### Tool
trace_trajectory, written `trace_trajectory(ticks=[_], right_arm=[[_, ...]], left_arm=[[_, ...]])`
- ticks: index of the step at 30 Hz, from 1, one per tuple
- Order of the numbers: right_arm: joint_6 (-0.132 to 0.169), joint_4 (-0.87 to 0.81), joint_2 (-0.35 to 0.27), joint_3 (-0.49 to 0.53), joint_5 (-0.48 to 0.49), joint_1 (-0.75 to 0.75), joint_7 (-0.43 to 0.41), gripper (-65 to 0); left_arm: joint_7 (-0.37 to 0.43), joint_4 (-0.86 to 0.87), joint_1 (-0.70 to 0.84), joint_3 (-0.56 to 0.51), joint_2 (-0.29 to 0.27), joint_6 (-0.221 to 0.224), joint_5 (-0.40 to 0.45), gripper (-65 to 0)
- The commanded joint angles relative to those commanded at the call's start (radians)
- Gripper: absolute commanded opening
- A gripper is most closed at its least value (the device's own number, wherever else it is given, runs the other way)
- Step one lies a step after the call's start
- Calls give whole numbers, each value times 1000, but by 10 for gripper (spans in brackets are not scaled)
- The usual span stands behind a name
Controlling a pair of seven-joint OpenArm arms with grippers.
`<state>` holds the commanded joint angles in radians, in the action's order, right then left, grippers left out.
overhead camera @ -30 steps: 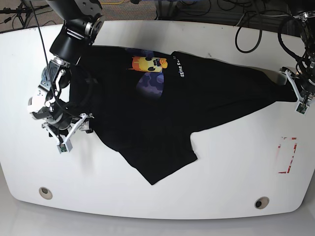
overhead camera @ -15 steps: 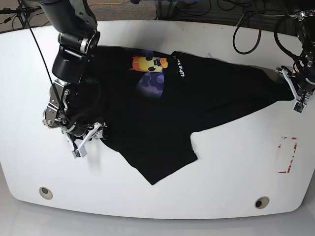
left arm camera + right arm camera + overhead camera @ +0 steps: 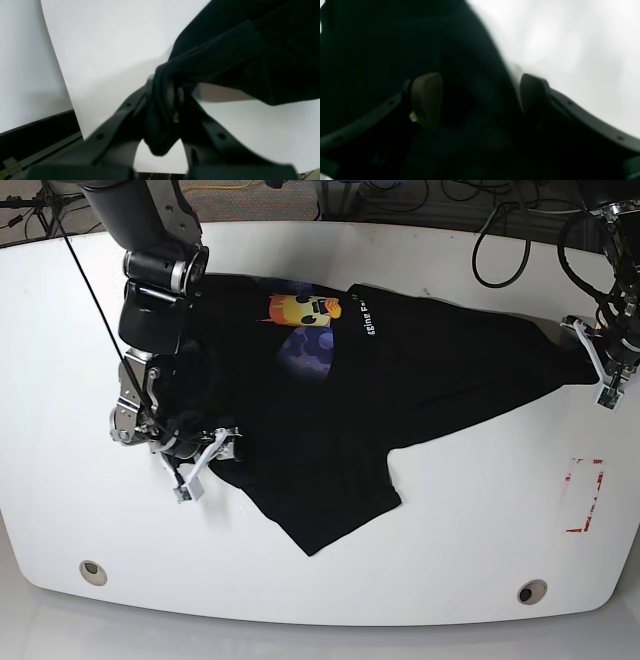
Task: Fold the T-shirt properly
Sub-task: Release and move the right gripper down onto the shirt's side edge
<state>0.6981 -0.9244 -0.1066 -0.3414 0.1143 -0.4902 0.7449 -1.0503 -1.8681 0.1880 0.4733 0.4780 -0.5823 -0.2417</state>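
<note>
Change: against the frame half a second back, the right gripper [image 3: 205,463] has slid further in over the shirt's lower left edge, toward the middle of the surface; the left gripper [image 3: 604,370] has stayed where it was at the far right; the shirt's outline looks the same.
Right arm: on the base view's left, reaching down from the top edge, wrist bent low over the cloth.
Right fingers: spread apart in the wrist view, one pad [image 3: 426,100] over black cloth, the other [image 3: 532,92] at the cloth's edge by the white surface; nothing pinched between them that I can tell.
Shirt [image 3: 400,380]: spread face up across the surface's middle, emoji face [image 3: 300,310] and purple graphic [image 3: 305,352] near the top, white lettering [image 3: 368,320] just beside them; a flap hangs toward the near edge.
Surface [image 3: 450,530]: white, with a red marking [image 3: 583,495] at lower right; cables [image 3: 500,240] beyond the far edge.
Left arm: at the right edge of the base view, wrist low by the shirt's far right tip.
Left fingers [image 3: 200,125]: closed on a bunched fold of the shirt.
</note>
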Motion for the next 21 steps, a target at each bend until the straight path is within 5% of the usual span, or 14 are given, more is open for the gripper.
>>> trace_trajectory(ticks=[6, 13, 21], right_arm=[[0, 0, 15, 2, -3, 8, 0, -235], [0, -2, 14, 5, -8, 8, 0, -629], [0, -97, -23, 5, -9, 17, 17, -650]], left_arm=[[0, 2, -3, 0, 0, 0, 0, -632], [0, 3, -5, -2, 0, 0, 0, -632], [0, 2, -6, 0, 0, 0, 0, -632]])
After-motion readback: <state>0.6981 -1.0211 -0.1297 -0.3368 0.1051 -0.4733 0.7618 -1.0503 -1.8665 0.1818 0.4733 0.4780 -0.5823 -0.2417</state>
